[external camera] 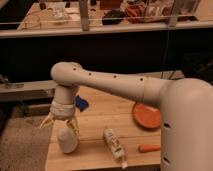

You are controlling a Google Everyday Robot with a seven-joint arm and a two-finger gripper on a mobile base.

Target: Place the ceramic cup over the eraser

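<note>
Standing on the table [100,117], the ceramic cup [67,140] sits between the spread pincer [63,126] fingers.

The wooden table [100,117] carries the cup [67,140] at its near left, with the gripper [64,125] right above it. A bottle [114,144] lies near the middle, an orange plate [147,115] to the right, an orange stick [149,148] at near right, and a blue pad [81,103] at far left.
</note>
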